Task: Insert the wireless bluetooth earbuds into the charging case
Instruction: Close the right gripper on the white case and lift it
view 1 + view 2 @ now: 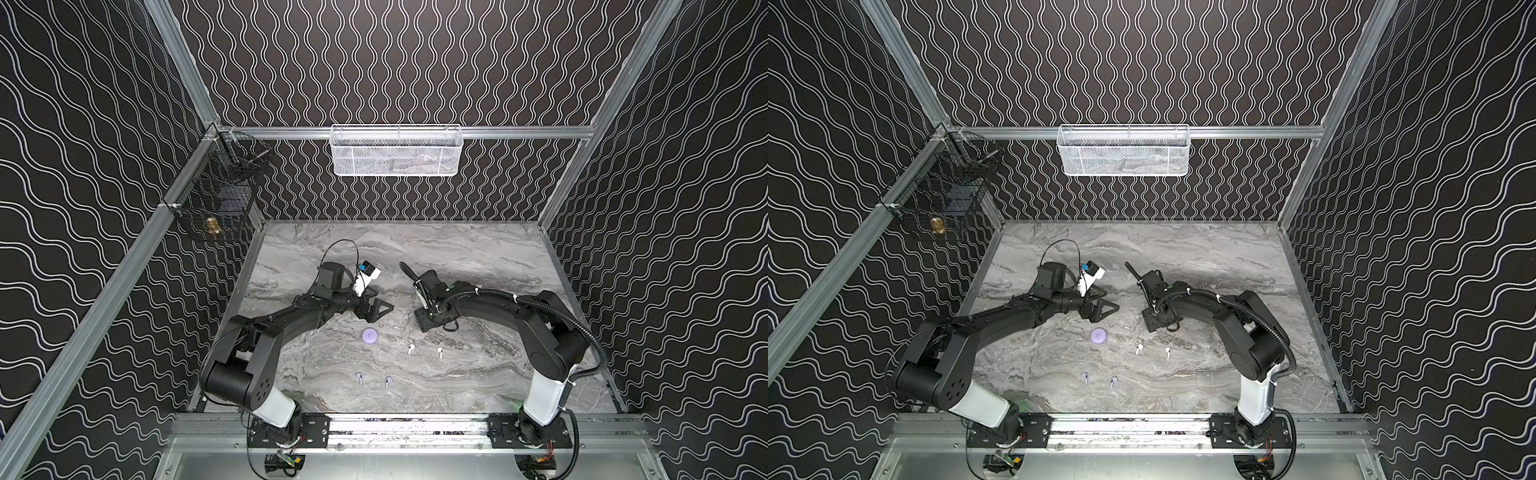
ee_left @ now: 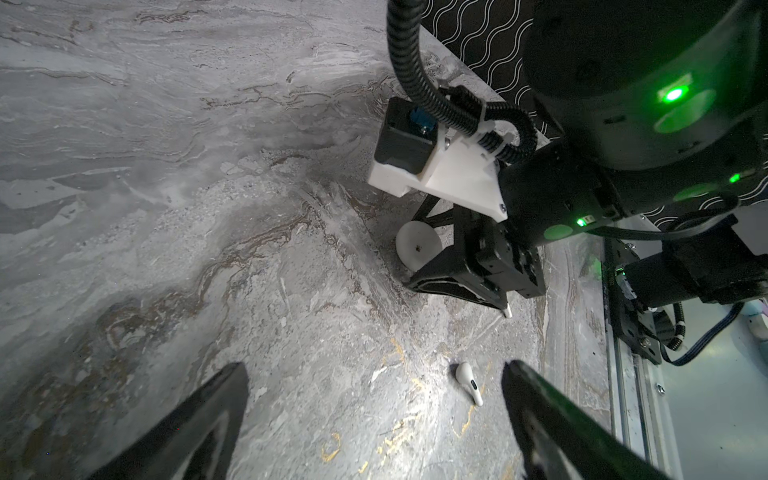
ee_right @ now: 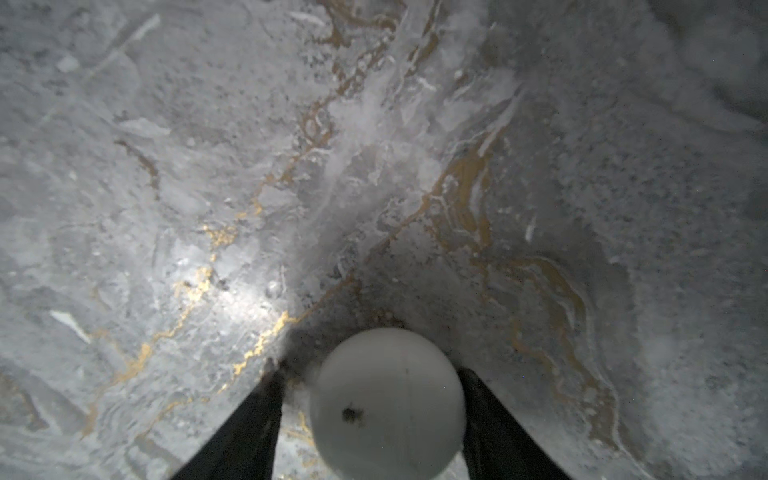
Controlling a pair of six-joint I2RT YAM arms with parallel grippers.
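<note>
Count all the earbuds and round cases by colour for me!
White earbuds: 2
Lavender earbuds: 2
Lavender round case: 1
White round case: 1
Total: 6

This is a robotics lab test booth: aluminium frame [image 1: 519,132], black wavy-patterned walls [image 1: 374,62], marble-look tabletop [image 1: 457,249], two robot arms [image 1: 291,320] bolted along the bottom edge.

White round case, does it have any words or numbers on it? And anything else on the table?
No words or numbers can be read anywhere.
White round case: only a dark speck, no letters.
Lavender case: faint mark on lid, too small to read.
</note>
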